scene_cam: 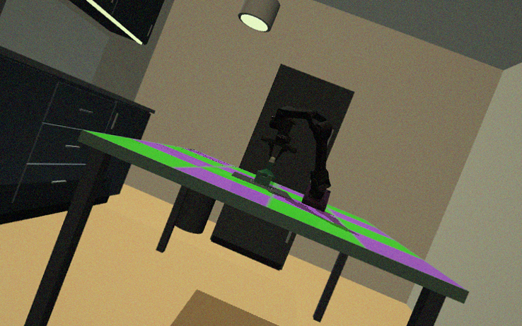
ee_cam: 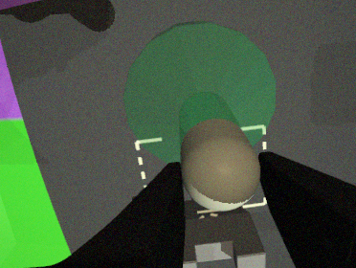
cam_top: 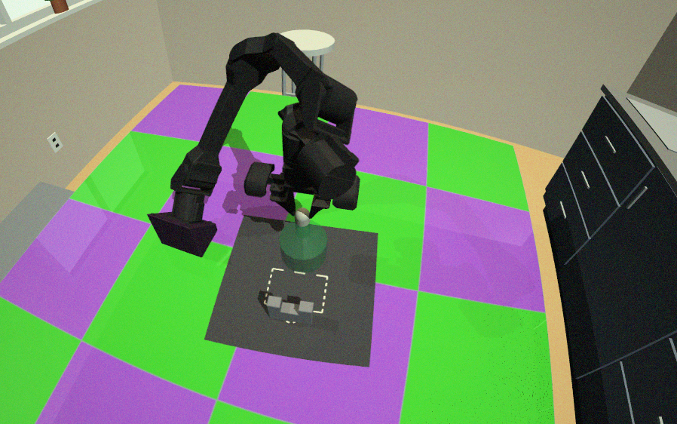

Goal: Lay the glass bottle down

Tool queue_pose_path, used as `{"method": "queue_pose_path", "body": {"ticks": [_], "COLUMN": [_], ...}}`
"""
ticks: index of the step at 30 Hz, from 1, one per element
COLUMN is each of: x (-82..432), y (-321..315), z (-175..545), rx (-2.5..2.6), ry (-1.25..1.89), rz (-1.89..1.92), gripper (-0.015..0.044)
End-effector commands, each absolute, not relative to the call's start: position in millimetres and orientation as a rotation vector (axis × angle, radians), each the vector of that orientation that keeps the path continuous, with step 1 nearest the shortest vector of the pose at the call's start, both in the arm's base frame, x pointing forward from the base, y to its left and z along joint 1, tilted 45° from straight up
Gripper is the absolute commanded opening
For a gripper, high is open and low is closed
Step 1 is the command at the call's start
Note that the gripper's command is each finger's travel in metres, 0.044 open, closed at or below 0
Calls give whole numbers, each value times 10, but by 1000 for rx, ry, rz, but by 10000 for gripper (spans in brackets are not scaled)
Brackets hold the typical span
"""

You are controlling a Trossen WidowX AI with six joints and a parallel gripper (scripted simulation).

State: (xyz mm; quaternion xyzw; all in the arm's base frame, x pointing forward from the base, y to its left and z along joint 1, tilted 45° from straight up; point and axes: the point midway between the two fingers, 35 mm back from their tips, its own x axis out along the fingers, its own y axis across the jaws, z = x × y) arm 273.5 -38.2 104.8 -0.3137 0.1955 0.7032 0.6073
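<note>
The green glass bottle [cam_top: 303,244] [scene_cam: 263,177] [ee_cam: 201,62] stands upright on the dark mat [cam_top: 349,324], behind the outline in the top view. Its pale rounded top points up. My gripper [cam_top: 301,212] [scene_cam: 273,155] [ee_cam: 221,165] is above it, pointing down, shut on the top of the bottle's neck with one finger on each side. The dashed outline [cam_top: 322,275] [ee_cam: 254,127] lies on the mat. The grey U-shaped rest [cam_top: 289,308] [ee_cam: 239,234] stands at the outline's far end from the bottle, its notch open upward. The wrist view shows the rest only in part.
The arm's base [cam_top: 182,235] [scene_cam: 316,198] stands on the chequered table left of the mat in the top view. A white stool [cam_top: 307,41] and dark drawers [cam_top: 589,200] stand beyond the table's edges.
</note>
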Motion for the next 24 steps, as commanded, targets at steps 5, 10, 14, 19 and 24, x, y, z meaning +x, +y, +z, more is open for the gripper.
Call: {"method": "queue_pose_path", "body": {"ticks": [5,10,14,19,24], "x": [2762,2771,2779,2789,2799], "y": [-490,-524,-551,-585,-620], "z": [979,954,933,905,875], "rx": [-726,-716,-709,-699,-690], "ry": [452,447,444,439,435], "rz": [1625,1627,1629,1630,1631], "gripper": [111,111,111,111,111]}}
